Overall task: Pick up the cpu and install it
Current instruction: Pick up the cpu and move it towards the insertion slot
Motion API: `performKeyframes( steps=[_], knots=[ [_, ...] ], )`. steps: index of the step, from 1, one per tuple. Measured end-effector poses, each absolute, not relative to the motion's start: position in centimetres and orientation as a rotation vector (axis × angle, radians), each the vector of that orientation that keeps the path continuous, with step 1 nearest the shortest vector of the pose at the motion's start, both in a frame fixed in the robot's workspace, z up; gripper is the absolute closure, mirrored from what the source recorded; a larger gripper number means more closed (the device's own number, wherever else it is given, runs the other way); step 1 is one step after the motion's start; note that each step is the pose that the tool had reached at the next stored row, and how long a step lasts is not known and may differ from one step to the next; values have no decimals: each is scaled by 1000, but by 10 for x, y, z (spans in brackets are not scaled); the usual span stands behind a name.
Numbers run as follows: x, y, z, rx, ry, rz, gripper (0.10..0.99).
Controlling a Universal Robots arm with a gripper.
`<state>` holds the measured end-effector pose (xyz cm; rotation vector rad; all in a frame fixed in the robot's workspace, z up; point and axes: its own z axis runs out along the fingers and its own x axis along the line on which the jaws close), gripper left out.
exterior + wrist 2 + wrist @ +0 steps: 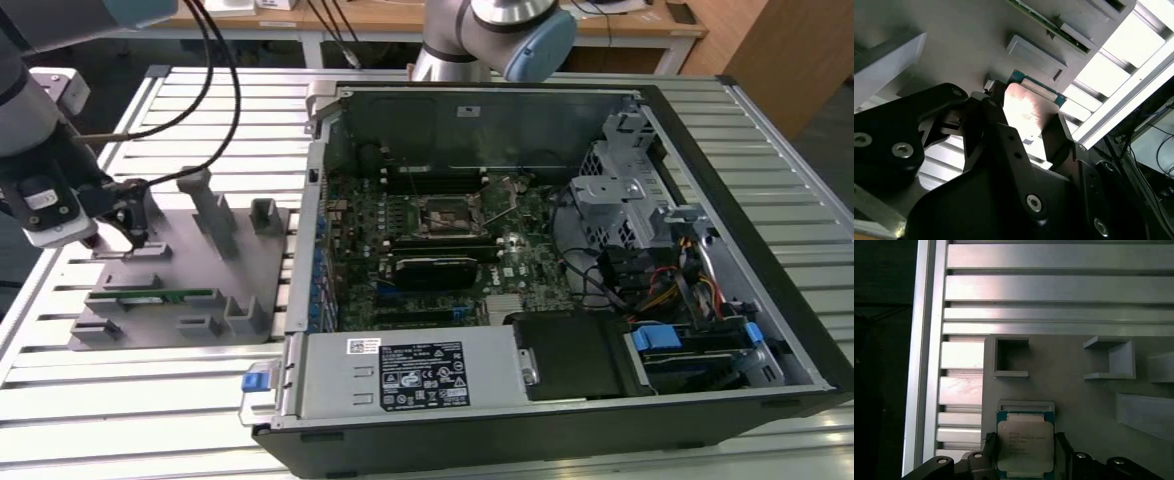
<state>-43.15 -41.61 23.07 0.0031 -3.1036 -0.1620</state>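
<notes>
The cpu is a small square chip with a silvery top and a thin coloured rim. It lies at the grey fixture plate near one of the plate's edges. My gripper straddles it, one black finger pressed against each of two opposite sides, so it is shut on the chip. In the second wrist view the cpu shows between the same fingers, just over the plate. In the exterior view my gripper hangs low over the fixture plate at the exterior view's left.
An open computer case lies to the exterior view's right, its motherboard socket near the middle. A green memory stick rests in a slot on the plate, among upright grey posts. Cables trail over the slatted aluminium table.
</notes>
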Motion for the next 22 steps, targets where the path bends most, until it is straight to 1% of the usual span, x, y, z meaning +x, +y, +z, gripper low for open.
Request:
performKeyframes(
  steps=[22],
  knots=[
    [-432,-416,331,3,-3104,-166,545]
  ],
)
